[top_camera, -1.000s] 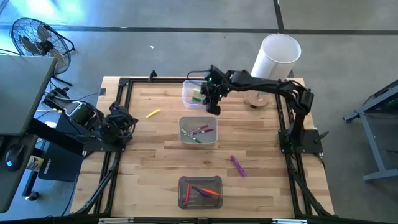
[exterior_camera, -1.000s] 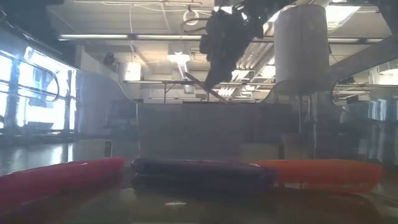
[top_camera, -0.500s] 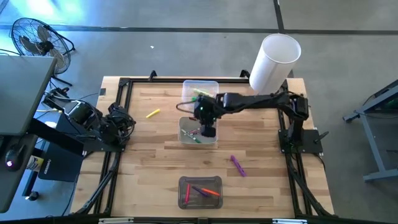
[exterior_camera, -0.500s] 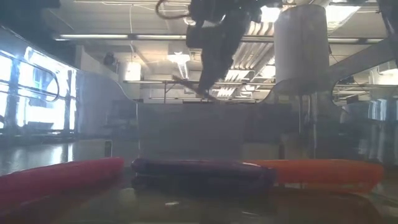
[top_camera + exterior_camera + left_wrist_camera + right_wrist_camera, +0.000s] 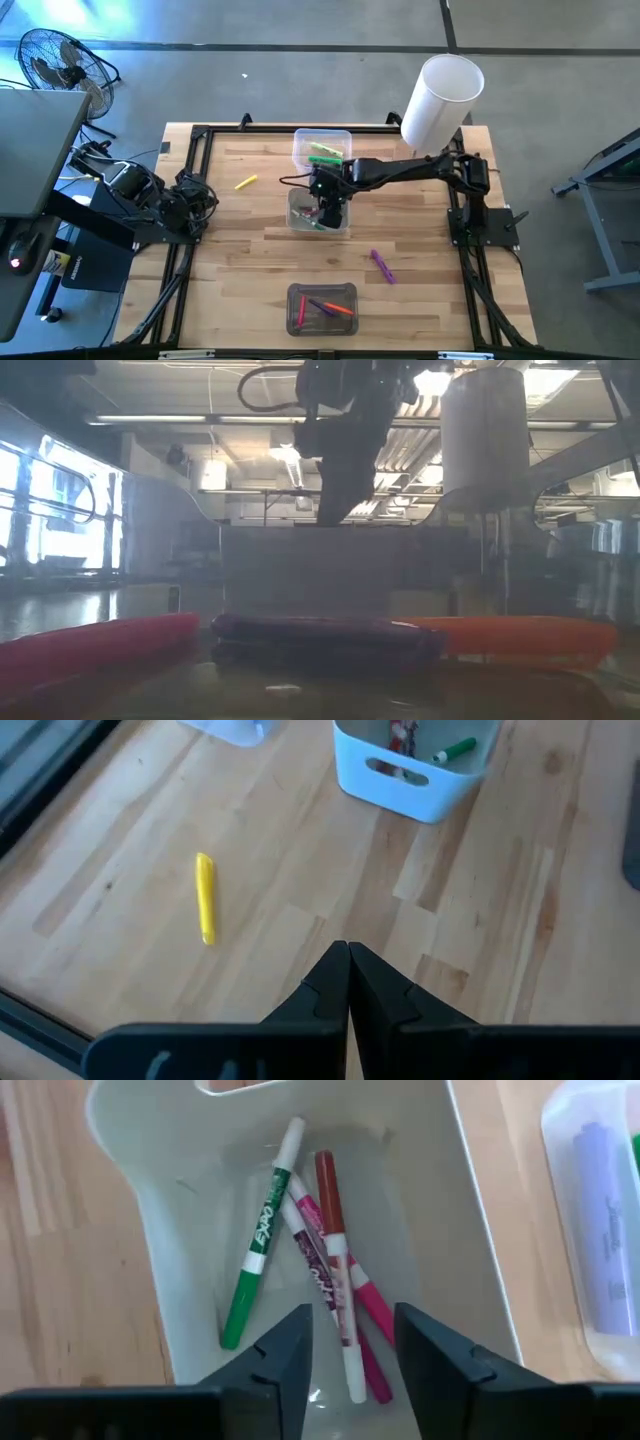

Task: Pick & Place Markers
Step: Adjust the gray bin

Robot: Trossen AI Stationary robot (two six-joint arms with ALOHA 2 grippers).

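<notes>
Table, largest thing, wood top; landmark is the middle white bin at its centre. Right arm reaches across from the table's right edge, forearm stretched out roughly level, wrist bent down so the right gripper hangs straight over that bin. Its fingers stand parted with nothing between them; four thin markers lie loose on the bin floor beneath, a green one, a brown-capped one and two pinkish ones, crossed in a heap. Step in hand looks like a drop into the bin, release done: best to lift straight up clear of the bin walls before swinging away, so no finger clips the rim or drags the bin. Left arm waits folded at the table's left edge, left gripper pinched fully together and holding nothing. Other markers: a yellow one on bare wood left of the white bin, a purple one on bare wood toward the near right of it, green ones in the clear bin just beyond it, orange and purple in the bin well nearer the front edge. In the low view the gripper is only a dark shape, so its height above the rim is probably small but not certain.
</notes>
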